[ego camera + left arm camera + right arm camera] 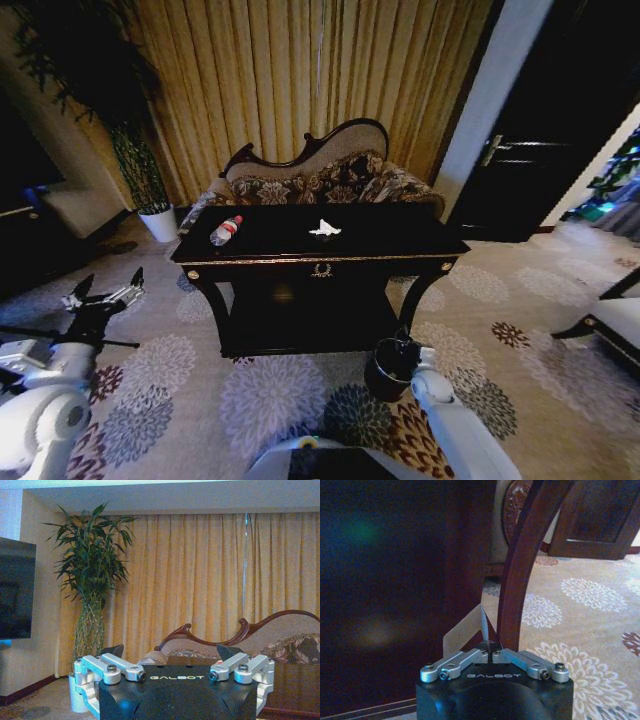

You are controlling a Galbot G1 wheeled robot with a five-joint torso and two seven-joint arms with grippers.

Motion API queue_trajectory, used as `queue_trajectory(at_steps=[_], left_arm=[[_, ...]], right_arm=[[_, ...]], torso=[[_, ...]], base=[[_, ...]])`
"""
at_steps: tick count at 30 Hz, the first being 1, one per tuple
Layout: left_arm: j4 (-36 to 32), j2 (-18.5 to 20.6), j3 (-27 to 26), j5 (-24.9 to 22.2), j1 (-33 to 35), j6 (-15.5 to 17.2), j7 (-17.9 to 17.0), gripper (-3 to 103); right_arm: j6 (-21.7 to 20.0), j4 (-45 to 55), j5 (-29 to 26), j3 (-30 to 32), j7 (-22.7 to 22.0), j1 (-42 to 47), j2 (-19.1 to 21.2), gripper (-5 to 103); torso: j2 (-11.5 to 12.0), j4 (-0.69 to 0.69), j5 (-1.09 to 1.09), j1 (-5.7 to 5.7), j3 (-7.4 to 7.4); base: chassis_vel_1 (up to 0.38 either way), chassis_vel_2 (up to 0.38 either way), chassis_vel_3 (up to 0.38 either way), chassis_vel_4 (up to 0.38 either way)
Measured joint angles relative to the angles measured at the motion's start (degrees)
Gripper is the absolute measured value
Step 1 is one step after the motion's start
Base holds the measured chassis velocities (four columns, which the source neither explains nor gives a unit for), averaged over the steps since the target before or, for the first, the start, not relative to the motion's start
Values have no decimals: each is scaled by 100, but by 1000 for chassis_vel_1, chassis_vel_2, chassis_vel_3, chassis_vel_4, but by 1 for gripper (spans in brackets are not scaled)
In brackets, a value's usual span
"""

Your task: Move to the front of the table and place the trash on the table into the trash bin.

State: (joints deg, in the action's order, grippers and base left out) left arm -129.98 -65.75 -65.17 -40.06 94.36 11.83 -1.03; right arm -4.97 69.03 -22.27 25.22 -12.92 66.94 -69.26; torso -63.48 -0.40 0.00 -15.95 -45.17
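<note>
- A clear plastic bottle (226, 230) with a red cap lies on its side at the left end of the black table (400, 240), mid-frame in the head view.
- A white crumpled tissue (324, 230) sits near the tabletop's centre, well apart from the bottle.
- The trash bin (388, 372) stands on the floral carpet (270, 395) below the table's right front corner.
- The right gripper (491, 652), just above the bin, has its fingers pinched on a thin pale scrap (484, 622).
- The left gripper (108, 293), lower left, hangs with fingers apart.
</note>
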Motion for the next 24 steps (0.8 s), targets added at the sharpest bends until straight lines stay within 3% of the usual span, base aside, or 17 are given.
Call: queue_trajectory(at_steps=[10, 11, 13, 19, 22, 24], left_arm=[[-52, -30, -43, 0, 35, -9, 5, 100], [-52, -30, -45, 0, 35, -10, 5, 100], [-52, -32, -47, -1, 35, -12, 5, 100], [-56, -36, -54, -4, 46, -20, 10, 100], [-59, -35, -56, -5, 46, -21, 10, 100], [-62, -25, -65, -8, 51, -22, 10, 100]], right_arm=[[113, -378, 192, -80, -1, -155, -72, -1], [113, -378, 203, -82, -4, -160, -74, 4], [113, -369, 207, -81, -8, -161, -74, 4], [114, -183, 181, -79, -21, -159, -65, 31], [114, -170, 180, -79, -22, -150, -54, 37], [114, -157, 180, -76, -23, -131, -34, 48]], torso=[[0, -1, 0, 0, 0], [0, -1, 0, 0, 0], [0, 0, 0, 0, 0], [0, 0, 0, 0, 0], [0, 0, 0, 0, 0], [0, -1, 0, 0, 0]], base=[[0, 0, 0, 0], [0, 0, 0, 0], [0, 0, 0, 0], [0, 0, 0, 0], [0, 0, 0, 0], [0, 0, 0, 0]])
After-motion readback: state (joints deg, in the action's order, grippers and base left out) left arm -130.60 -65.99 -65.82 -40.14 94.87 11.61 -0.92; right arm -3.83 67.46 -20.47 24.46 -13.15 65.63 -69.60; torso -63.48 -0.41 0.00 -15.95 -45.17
